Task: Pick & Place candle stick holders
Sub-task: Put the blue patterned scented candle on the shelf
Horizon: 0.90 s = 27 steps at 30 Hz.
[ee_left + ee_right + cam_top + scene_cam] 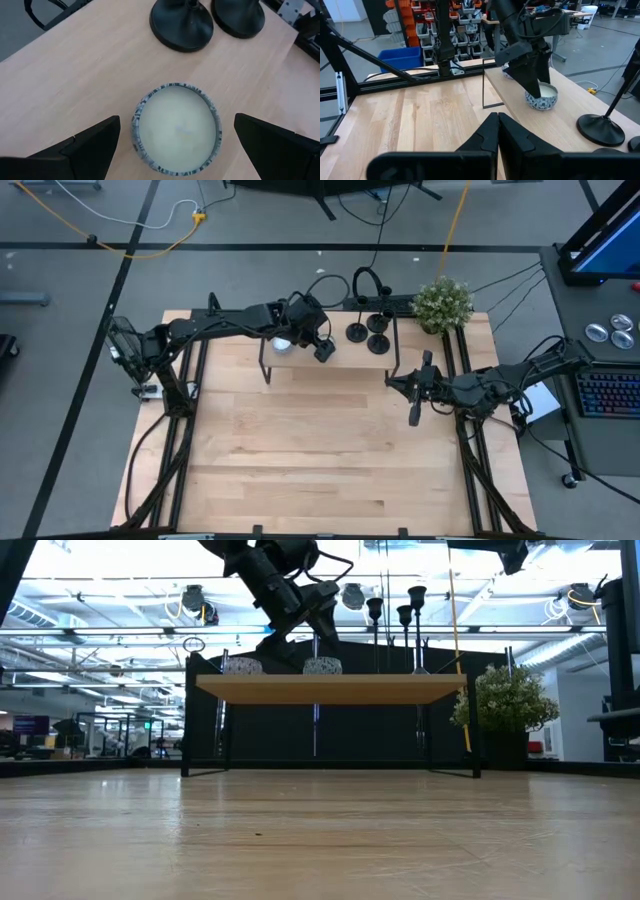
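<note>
Three black candle stick holders (pixel 368 333) stand by their disc bases on a raised wooden shelf (pixel 330 690) at the table's far side. Two of the bases (pixel 181 22) show in the left wrist view, and one base with its stem (pixel 600 130) shows in the right wrist view. My left gripper (pixel 324 350) is open and points down over a small patterned bowl of white wax (pixel 176 130). Its fingers stand on either side of the bowl and apart from it. My right gripper (pixel 413 415) is shut and empty, right of the shelf.
A second patterned bowl (pixel 282 344) sits on the shelf to the left of the first. A potted plant (pixel 442 302) stands at the shelf's far right corner. The shelf's thin black legs (pixel 484 82) stand on the table. Bare wood table (pixel 320 460) lies in front of the shelf.
</note>
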Motion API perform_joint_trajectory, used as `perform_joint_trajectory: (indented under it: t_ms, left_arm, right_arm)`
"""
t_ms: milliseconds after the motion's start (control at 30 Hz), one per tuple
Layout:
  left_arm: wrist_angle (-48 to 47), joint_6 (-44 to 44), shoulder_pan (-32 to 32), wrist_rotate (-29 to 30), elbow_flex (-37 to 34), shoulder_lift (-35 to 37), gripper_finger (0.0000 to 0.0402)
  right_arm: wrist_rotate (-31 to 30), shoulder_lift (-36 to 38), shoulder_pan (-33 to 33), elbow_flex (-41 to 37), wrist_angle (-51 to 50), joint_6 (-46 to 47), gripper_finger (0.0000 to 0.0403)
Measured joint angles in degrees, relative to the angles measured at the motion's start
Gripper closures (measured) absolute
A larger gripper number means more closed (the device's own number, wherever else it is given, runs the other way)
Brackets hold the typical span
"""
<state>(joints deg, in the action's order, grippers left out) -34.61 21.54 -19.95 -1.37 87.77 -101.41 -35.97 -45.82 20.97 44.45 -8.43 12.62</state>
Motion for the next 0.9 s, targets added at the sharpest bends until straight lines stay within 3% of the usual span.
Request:
perform_joint_trajectory:
  t_ms: [633, 900]
  left_arm:
    - [-0.9, -1.9, 3.2, 12.1, 0.0, -2.9, 0.0005]
    - [-0.7, -2.0, 3.6, 12.5, 0.0, -3.2, 0.0005]
  right_arm:
    - [-0.2, 0.0, -0.2, 0.0, 0.0, 0.2, 0.0403]
    - [0.0, 0.0, -2.0, 0.0, 0.0, 0.2, 0.0403]
